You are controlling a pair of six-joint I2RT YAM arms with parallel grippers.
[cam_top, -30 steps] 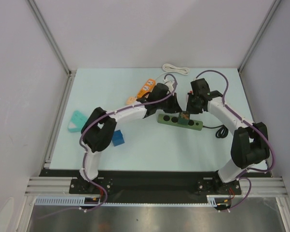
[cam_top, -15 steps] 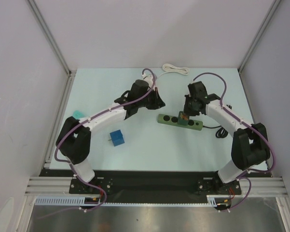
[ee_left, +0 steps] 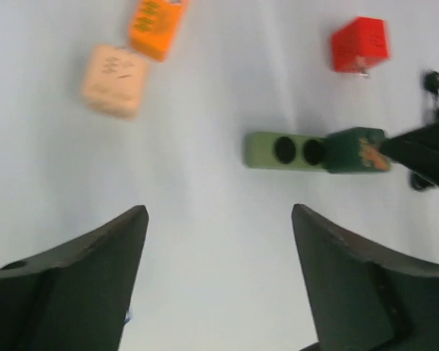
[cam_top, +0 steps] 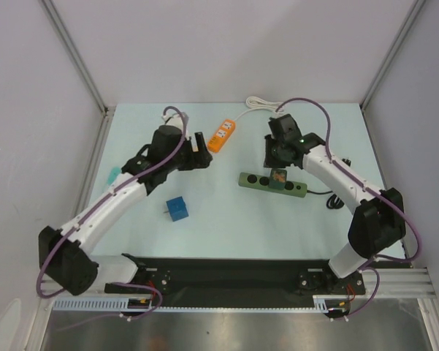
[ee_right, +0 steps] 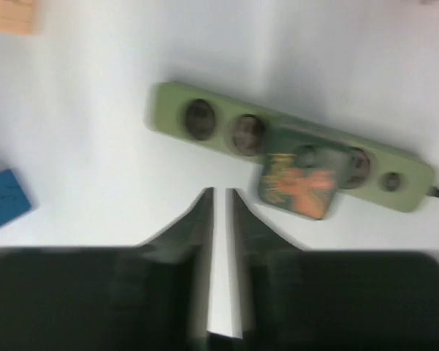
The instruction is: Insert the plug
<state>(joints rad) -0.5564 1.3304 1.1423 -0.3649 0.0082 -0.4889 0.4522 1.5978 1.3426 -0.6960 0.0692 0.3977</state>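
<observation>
**Plug sits on the green strip, both arms clear of it**

Top view: the green power strip [cam_top: 272,183] lies on the tabletop [cam_top: 226,227] right of centre. Its long axis runs left to right, its right end a little nearer the arm bases, and a dark cord leaves that end. The plug [cam_top: 279,178], a dark green block with an orange mark, sits on the strip past two bare sockets, its marked face up. The right gripper [cam_top: 269,156] hangs just beyond the strip's left part, apart from the plug. The left gripper [cam_top: 198,149] is well to the left, near an orange adapter [cam_top: 222,135]. A blue cube [cam_top: 177,209] lies nearer the bases.

Left wrist view: the fingers [ee_left: 66,285] stand wide apart with nothing between them but bare tabletop. Beyond them the strip runs across the view, two open sockets on its left and the plug on its right. A peach block [ee_left: 115,79] and a red cube [ee_left: 359,44] lie farther off.

Right wrist view: the fingers [ee_right: 197,219] are drawn almost together, only a thin slit between them, gripping nothing. The strip lies crosswise just past their tips, the plug on its third socket, slightly askew.
</observation>
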